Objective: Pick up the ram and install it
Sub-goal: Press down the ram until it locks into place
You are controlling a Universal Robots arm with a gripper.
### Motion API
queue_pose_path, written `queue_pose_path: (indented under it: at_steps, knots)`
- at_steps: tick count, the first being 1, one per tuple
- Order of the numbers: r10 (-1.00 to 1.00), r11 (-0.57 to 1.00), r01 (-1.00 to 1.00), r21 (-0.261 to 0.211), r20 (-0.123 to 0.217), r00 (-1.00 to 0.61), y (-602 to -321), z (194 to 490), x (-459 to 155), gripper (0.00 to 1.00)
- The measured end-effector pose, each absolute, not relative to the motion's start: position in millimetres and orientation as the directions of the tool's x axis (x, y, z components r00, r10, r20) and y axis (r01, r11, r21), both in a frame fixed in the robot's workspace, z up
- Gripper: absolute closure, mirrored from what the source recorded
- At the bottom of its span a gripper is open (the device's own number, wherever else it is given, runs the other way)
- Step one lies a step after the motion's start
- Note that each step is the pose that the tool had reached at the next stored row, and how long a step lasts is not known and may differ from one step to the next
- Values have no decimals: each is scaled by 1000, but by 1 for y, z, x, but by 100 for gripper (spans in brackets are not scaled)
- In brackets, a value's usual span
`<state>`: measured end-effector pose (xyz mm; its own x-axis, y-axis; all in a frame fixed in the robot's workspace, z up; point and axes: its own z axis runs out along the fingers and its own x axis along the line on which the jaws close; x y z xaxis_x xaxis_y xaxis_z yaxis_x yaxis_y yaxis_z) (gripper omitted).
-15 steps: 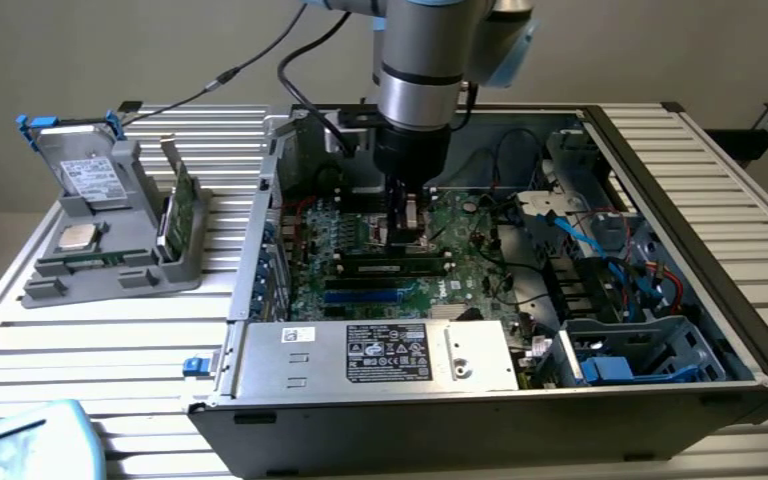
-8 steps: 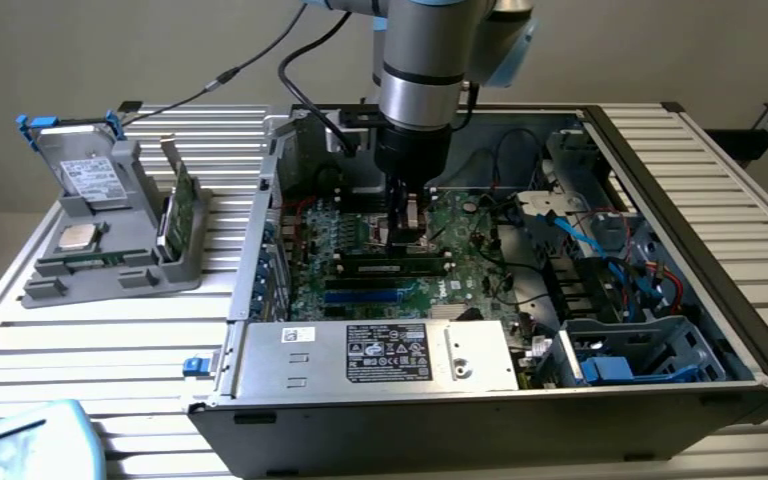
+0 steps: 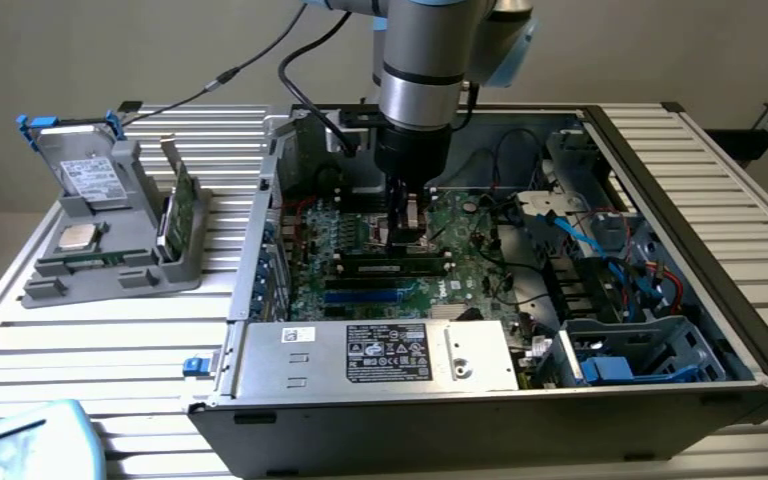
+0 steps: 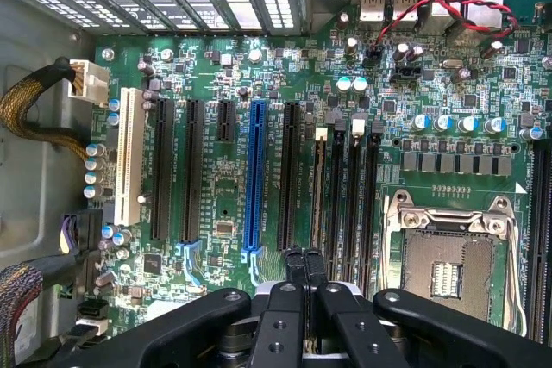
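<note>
My gripper (image 3: pixel 406 228) hangs low inside the open computer case, over the green motherboard (image 3: pixel 471 235). In the wrist view its black fingers (image 4: pixel 293 258) are pressed together, and I see nothing between them. Just in front of the gripper, a long green ram stick (image 3: pixel 391 267) with black chips lies along a black memory slot. In the wrist view, the fingertips sit at the near end of the row of black memory slots (image 4: pixel 345 196). From these frames I cannot tell whether the gripper touches the stick.
A grey holder (image 3: pixel 104 265) at the exterior view's left carries an upright green expansion card, a silver processor chip (image 3: pixel 79 237) and a grey drive (image 3: pixel 88 178). The case also holds the power supply (image 3: pixel 384 355), blue drive bays (image 3: pixel 631 365), loose cables (image 3: pixel 584 230) and the empty processor socket (image 4: pixel 448 265).
</note>
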<state>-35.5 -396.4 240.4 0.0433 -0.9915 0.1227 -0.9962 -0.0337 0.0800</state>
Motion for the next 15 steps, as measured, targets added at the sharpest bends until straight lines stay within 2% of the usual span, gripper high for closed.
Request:
queue_pose_path:
  at_steps: [15]
  knots:
    - [-983, 144, -986, 79, 123, -133, -396, 247, -35, 89]
